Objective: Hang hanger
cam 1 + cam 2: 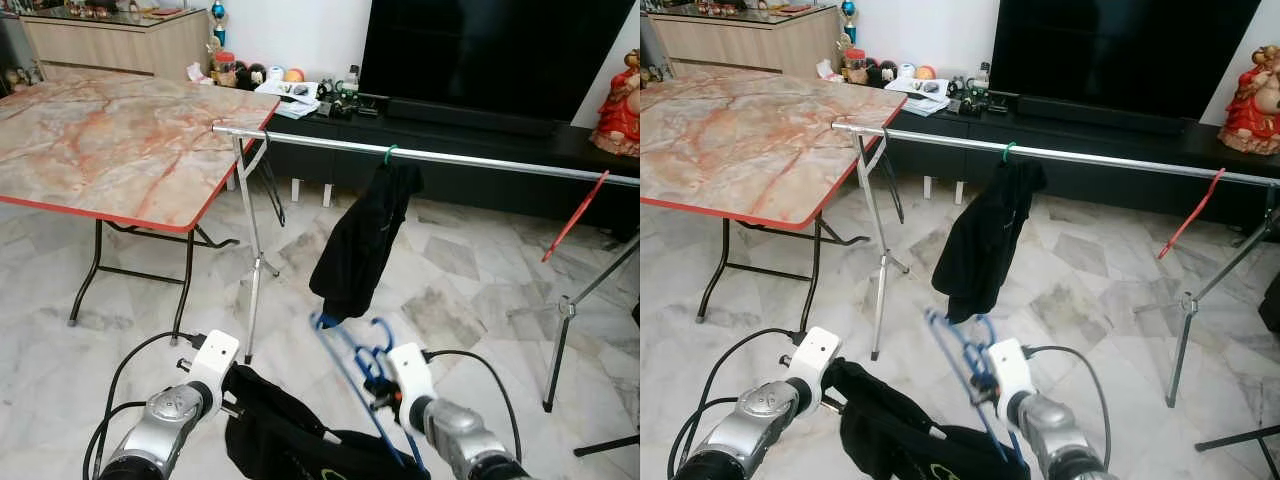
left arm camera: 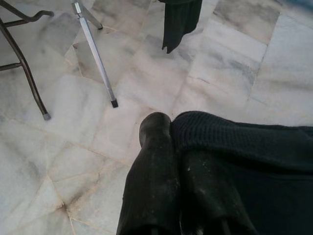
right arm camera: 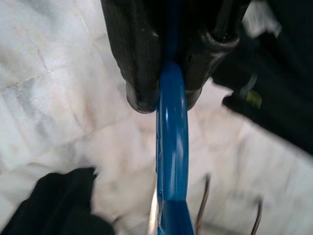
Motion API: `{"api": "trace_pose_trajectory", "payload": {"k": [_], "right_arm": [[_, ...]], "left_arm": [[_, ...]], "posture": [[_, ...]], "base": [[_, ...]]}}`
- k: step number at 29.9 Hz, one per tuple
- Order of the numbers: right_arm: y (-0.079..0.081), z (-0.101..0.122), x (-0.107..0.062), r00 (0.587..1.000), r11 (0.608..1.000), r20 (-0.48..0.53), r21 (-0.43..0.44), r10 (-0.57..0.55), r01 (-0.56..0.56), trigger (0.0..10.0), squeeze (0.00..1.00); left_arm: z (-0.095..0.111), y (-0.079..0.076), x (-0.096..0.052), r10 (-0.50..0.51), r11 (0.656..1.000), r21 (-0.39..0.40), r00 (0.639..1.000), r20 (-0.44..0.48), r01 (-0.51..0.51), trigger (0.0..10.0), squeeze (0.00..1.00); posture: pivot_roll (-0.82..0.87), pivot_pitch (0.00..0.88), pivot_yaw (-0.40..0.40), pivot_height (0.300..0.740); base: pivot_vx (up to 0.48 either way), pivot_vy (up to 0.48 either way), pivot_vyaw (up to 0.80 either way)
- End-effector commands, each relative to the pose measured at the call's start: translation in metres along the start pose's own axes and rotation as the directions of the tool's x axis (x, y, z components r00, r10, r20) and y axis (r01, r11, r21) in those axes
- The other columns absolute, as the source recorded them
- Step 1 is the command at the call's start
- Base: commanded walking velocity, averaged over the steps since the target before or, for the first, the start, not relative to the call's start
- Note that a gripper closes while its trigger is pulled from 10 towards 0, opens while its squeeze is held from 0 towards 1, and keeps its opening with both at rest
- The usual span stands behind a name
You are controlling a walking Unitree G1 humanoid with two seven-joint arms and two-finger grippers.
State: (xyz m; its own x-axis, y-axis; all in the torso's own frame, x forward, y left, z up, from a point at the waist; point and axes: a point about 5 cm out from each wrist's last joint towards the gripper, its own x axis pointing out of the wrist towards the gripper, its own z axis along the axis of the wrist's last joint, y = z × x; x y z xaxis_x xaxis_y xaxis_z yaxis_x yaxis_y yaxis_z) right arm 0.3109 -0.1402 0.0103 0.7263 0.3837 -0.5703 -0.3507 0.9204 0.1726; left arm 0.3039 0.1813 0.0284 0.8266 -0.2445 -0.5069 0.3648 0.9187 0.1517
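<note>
From the left eye, the blue hanger (image 1: 352, 372) is down low in front of the robot, pinched by the right gripper (image 1: 385, 398), with a black garment (image 1: 290, 440) draped from it and gathered up by the left gripper (image 1: 228, 385). Ahead stands the metal rail (image 1: 420, 156) on its folding stand, already carrying one dark garment on a green hanger (image 1: 362, 240) and a bare red hanger (image 1: 574, 215) farther to the right. The marble-top table (image 1: 110, 140) sits off to the left, touching the rail's end.

From the right eye the layout is the same: the hanger's hook points upward but sits well below the rail and well short of it.

Along the left wrist, the two black fingers (image 2: 156, 186) lie pressed together, with knitted black cloth bunched against them; I judge they are clamped on the garment, over bare marble floor (image 2: 73, 161).

Along the right wrist, the fingers (image 3: 142, 63) are clamped on the blue hanger's bar, which runs straight out between them.

So the pick-up looks done: hanger and garment are in hand. What remains, to my eye, is getting the hanger's free end into the garment, then the whole hanging: raising it, closing in on the rail, and hooking it over a free stretch between the hung garment and the red hanger.
</note>
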Motion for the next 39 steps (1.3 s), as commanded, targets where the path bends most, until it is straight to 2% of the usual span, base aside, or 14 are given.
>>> {"api": "trace_pose_trajectory", "payload": {"k": [1,3,7,8,9,10,11,21,25,28,30,34,38,39], "right_arm": [[-0.006,0.007,-0.001,0.999,0.998,0.022,0.057,-0.027,0.025,10.0,0.0],[-0.007,0.008,-0.001,0.999,0.996,0.025,0.081,-0.033,0.031,10.0,0.0],[-0.013,0.012,-0.002,0.992,0.952,0.058,0.29,-0.114,0.092,10.0,0.0],[-0.012,0.012,-0.002,0.992,0.948,0.057,0.306,-0.113,0.091,10.0,0.0],[-0.012,0.011,-0.002,0.992,0.946,0.056,0.312,-0.112,0.089,10.0,0.0],[-0.012,0.011,-0.002,0.992,0.947,0.055,0.31,-0.11,0.088,10.0,0.0],[-0.011,0.011,-0.001,0.993,0.944,0.055,0.319,-0.109,0.086,10.0,0.0],[-0.01,0.011,0.0,0.99,0.899,0.059,0.429,-0.129,0.091,10.0,0.0],[-0.014,0.01,-0.002,0.984,0.891,0.044,0.434,-0.173,0.137,10.0,0.0],[-0.016,0.011,-0.002,0.98,0.872,0.041,0.465,-0.193,0.152,10.0,0.0],[-0.018,0.016,-0.002,0.974,0.859,0.043,0.48,-0.225,0.177,10.0,0.0],[-0.016,0.026,-0.001,0.974,0.865,0.066,0.476,-0.215,0.159,10.0,0.0],[-0.007,0.054,0.003,0.979,0.904,0.133,0.418,-0.157,0.088,10.0,0.0],[-0.004,0.062,0.004,0.978,0.919,0.153,0.388,-0.139,0.07,10.0,0.0]], "left_arm": [[-0.005,-0.001,0.0,0.0,1.0,0.006,1.0,-0.027,0.0,10.0,0.0],[-0.006,-0.001,0.0,-0.002,1.0,0.006,1.0,-0.031,0.002,10.0,0.0],[-0.008,-0.003,0.0,-0.017,1.0,0.018,0.999,-0.039,0.017,10.0,0.0],[-0.008,-0.003,0.0,-0.021,1.0,0.019,0.999,-0.039,0.022,10.0,0.39],[-0.008,-0.003,0.0,-0.024,0.999,0.02,0.999,-0.04,0.025,10.0,0.39],[-0.008,-0.003,0.0,-0.027,0.999,0.022,0.999,-0.04,0.028,10.0,0.89],[-0.008,-0.003,0.0,-0.027,0.999,0.024,0.999,-0.039,0.028,10.0,1.0],[-0.009,-0.003,-0.002,-0.048,0.996,0.075,0.998,-0.037,0.051,10.0,1.0],[0.006,-0.018,-0.01,-0.245,0.957,0.17,0.968,0.051,0.234,10.0,1.0],[0.016,-0.031,-0.018,-0.404,0.9,0.207,0.913,0.064,0.384,10.0,1.0],[0.015,-0.041,-0.027,-0.523,0.826,0.255,0.853,0.011,0.503,10.0,1.0],[0.015,-0.044,-0.029,-0.566,0.785,0.289,0.824,-0.025,0.548,10.0,1.0],[0.017,-0.049,-0.031,-0.596,0.721,0.383,0.799,-0.082,0.577,10.0,1.0],[0.018,-0.05,-0.03,-0.594,0.715,0.402,0.8,-0.081,0.572,10.0,0.8]], "posture": [[0.16,0.0,-0.085,0.74],[0.16,0.0,-0.086,0.74],[0.16,0.0,-0.087,0.74],[0.16,0.0,-0.085,0.74],[0.16,0.0,-0.085,0.74],[0.16,0.0,-0.085,0.74],[0.16,0.0,-0.085,0.74],[0.16,0.0,-0.085,0.74],[0.16,0.0,-0.086,0.74],[0.17,0.0,-0.088,0.74],[0.17,0.0,-0.088,0.74],[0.17,0.0,-0.089,0.74],[0.17,0.0,-0.09,0.74],[0.17,0.0,-0.091,0.74]], "base": [[0.0,0.0,0.0],[0.0,0.0,0.0],[0.0,0.0,0.0],[0.0,0.0,0.0],[0.0,0.0,0.0],[0.0,0.0,0.0],[0.0,0.0,0.0],[0.0,0.0,0.0],[0.0,0.0,0.0],[0.0,0.0,0.0],[0.0,0.0,0.0],[0.0,0.0,0.0],[0.0,0.0,0.0],[0.0,0.0,0.0]]}}
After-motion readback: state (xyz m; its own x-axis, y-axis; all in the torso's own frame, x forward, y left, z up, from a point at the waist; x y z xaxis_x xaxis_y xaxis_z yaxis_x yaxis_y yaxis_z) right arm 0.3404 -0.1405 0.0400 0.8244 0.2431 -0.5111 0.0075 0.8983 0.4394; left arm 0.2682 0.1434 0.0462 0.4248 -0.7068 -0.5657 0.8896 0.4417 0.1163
